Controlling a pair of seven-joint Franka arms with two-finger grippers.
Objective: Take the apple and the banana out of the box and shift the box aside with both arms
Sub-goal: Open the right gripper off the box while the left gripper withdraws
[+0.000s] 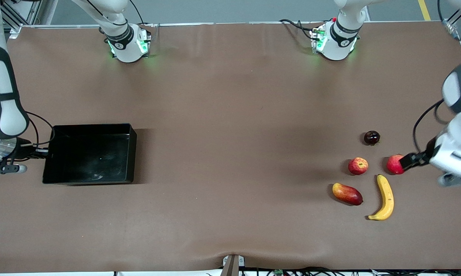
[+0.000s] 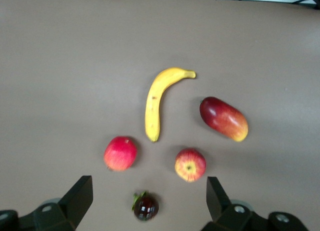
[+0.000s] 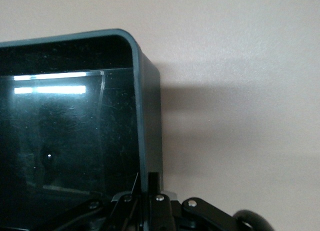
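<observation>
Brown table covering [image 1: 230, 115] is seen spanning the whole work surface. Nearest the front camera, toward the left arm's end, the banana [image 1: 385, 198] lies flat, with the mango [image 1: 347, 194] beside it. Slightly farther away the flecked apple [image 1: 358, 166] and the plain red fruit [image 1: 394, 164] are found, and farther still a small dark fruit [image 1: 371, 137].

All five fruits are recorded uncovered in the left wrist view, whereas in the front view the plain red fruit is partly covered by the left gripper [image 1: 407, 161]. That gripper is held high over the fruits with fingers [image 2: 80, 196] spread wide.

At the right arm's end, the box [image 1: 88, 180] is held just off the table. The front and right wrist views show the right gripper [image 3: 147, 191] pinched on the box wall, the arm held low.
</observation>
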